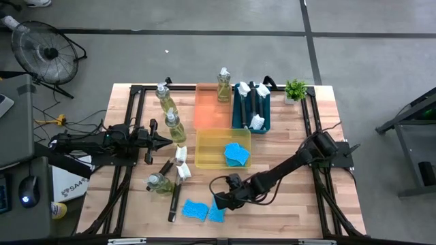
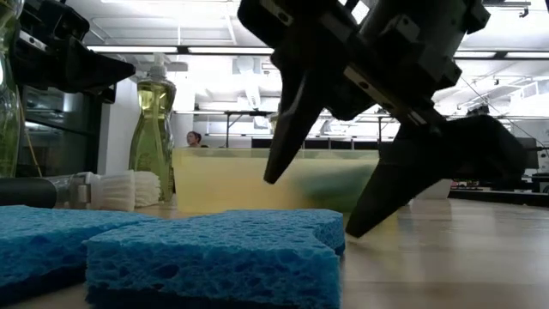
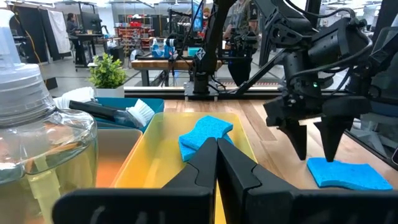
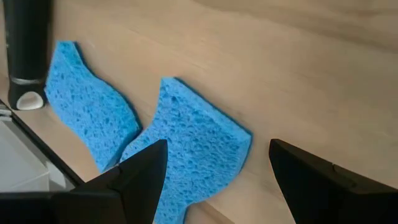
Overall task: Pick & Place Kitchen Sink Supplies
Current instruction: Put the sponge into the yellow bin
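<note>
Two bright blue sponges (image 1: 194, 209) (image 1: 216, 213) lie flat on the wood table near its near edge. My right gripper (image 1: 219, 201) is open just above the right-hand one (image 4: 199, 143), one finger on either side and not touching it. My left gripper (image 1: 167, 141) is shut and empty at the table's left. It points toward the yellow tray (image 1: 204, 160) and is beside an upright soap bottle (image 1: 176, 128). More blue sponges (image 1: 236, 154) lie in the yellow tray. A second soap bottle (image 1: 160, 182) stands upright. Black-handled brushes (image 1: 178, 194) lie on the table.
An orange tray (image 1: 206, 109) at the far side holds a soap bottle (image 1: 223, 85). A teal tray (image 1: 240, 121) holds brushes (image 1: 253, 102). A small green plant (image 1: 296, 90) stands at the far right. Another bottle (image 1: 163, 99) stands at the far left. A brush handle (image 4: 28, 50) lies beside the sponges.
</note>
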You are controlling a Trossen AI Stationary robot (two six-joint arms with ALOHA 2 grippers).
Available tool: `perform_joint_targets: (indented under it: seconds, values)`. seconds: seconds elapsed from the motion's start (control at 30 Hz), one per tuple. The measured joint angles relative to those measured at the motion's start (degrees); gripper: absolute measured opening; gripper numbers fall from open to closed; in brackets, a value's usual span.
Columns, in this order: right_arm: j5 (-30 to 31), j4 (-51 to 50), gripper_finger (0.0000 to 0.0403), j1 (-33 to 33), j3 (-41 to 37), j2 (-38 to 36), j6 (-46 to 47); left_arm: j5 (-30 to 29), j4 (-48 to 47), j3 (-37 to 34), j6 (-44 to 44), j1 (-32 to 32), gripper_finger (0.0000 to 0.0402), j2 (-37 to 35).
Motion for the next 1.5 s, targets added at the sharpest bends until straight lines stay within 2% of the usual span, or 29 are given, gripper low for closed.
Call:
perform_joint_targets:
  seconds: [0.3,0.87,1.5]
  values:
    - [-0.44,2.51,0.0257,0.0,0.05,1.36,-0.05,0.01,0.0,0.0,0.0,-0.01,0.0001,-0.02]
    - [0.86,0.66,0.0117,-0.15,0.01,1.64,-3.51,0.0,0.0,0.0,0.0,-0.02,0.0001,-0.02]
    - [4.06,3.11,0.0018,-0.24,-0.1,1.74,-4.28,0.0,-0.02,0.0,0.0,0.0,0.0001,-0.02]
